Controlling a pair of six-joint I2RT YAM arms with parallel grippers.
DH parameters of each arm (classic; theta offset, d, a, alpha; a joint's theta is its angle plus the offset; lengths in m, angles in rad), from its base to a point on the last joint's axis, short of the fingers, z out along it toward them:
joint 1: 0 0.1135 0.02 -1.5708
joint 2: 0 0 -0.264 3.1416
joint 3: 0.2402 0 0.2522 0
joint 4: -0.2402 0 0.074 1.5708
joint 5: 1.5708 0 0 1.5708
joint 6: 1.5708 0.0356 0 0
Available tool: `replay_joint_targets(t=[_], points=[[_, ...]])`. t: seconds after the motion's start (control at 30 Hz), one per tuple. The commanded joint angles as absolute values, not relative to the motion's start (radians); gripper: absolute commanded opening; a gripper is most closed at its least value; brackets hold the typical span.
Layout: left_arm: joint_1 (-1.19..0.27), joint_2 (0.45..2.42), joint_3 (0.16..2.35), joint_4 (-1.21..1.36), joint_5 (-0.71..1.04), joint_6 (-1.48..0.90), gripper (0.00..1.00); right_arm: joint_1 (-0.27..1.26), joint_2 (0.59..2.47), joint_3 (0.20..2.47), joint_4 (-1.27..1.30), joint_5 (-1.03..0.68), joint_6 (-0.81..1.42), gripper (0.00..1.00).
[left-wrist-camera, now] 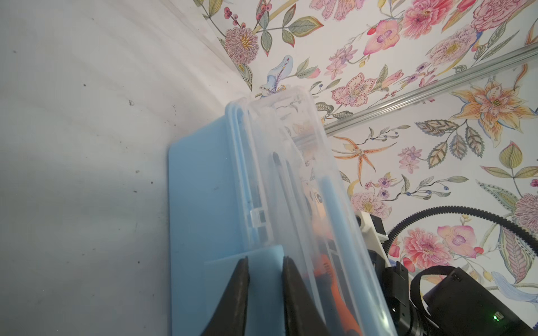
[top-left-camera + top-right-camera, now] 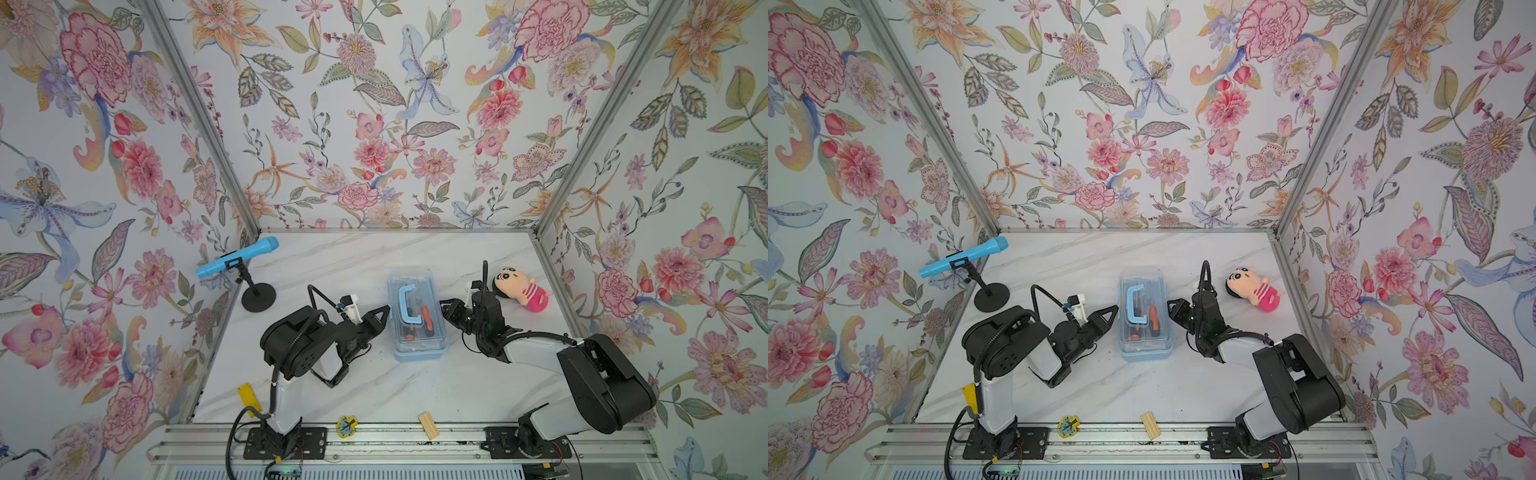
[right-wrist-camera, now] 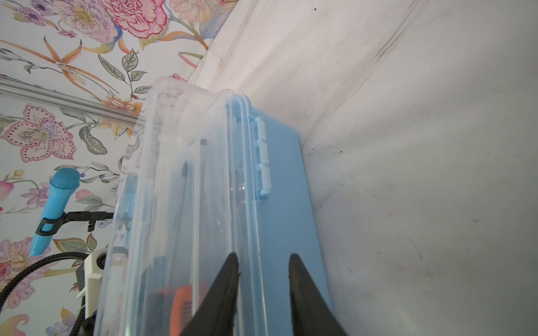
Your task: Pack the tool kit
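Arms low, flanking tool box — left gripper at 9 o'clock, jaws narrow astride blue latch; right gripper at 3 o'clock, jaws narrow over hinged edge.

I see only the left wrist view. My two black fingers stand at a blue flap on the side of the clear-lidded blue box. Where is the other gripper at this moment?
Observer: The right gripper is at the opposite long side of the clear-lidded blue plastic tool box, about across from the left gripper.
Operator: Is that the hinge side?
Observer: It seems so. In the right wrist view, pale hinge knuckles run along the lid seam ahead of that gripper.
Operator: Does anything stand on my side that I cannot see?
Observer: Yes, a blue toy microphone clipped on a black round-footed stand. In both top views it is left of the box, farther back, and well apart from it.
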State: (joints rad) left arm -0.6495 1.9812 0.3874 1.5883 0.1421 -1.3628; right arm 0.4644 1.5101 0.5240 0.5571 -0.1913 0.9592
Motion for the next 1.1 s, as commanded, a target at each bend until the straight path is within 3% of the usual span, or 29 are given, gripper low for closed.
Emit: replay_joint_targets(t=[0.0, 0.2, 0.37, 0.47, 0.53, 0.67, 0.8, 0.97, 1.07], points=[[-0.747, 1.981, 0.388, 1.553, 0.340, -1.370, 0.24, 0.624, 1.585, 0.496, 0.389, -0.529, 0.964, 0.31], [-0.660, 1.746, 0.406, 1.108, 0.276, -1.206, 0.40, 0.534, 1.443, 0.581, 0.018, -0.248, 0.916, 0.32], [-0.568, 1.469, 0.592, 0.512, 0.077, -0.922, 0.77, 0.438, 1.220, 0.692, -0.166, -0.020, 0.833, 0.40], [-0.568, 1.384, 0.753, 0.277, -0.100, -0.751, 0.93, 0.427, 1.118, 0.778, -0.177, 0.042, 0.735, 0.63], [-0.566, 1.352, 0.825, 0.204, -0.209, -0.650, 0.99, 0.442, 1.092, 0.843, -0.179, 0.058, 0.614, 1.00], [-0.569, 1.294, 0.774, 0.333, -0.356, -0.464, 0.99, 0.558, 1.133, 0.932, -0.240, 0.294, 0.410, 0.99], [-0.572, 1.223, 0.557, 0.675, -0.391, -0.214, 0.99, 0.628, 1.169, 0.798, -0.070, 0.457, 0.210, 0.99], [-0.554, 1.199, 0.329, 1.039, -0.564, -0.001, 0.99, 0.598, 1.186, 0.581, 0.264, 0.774, -0.018, 0.99], [-0.475, 1.186, 0.259, 1.065, -0.576, 0.016, 0.99, 0.505, 1.176, 0.459, 0.430, 0.776, -0.044, 0.99]])
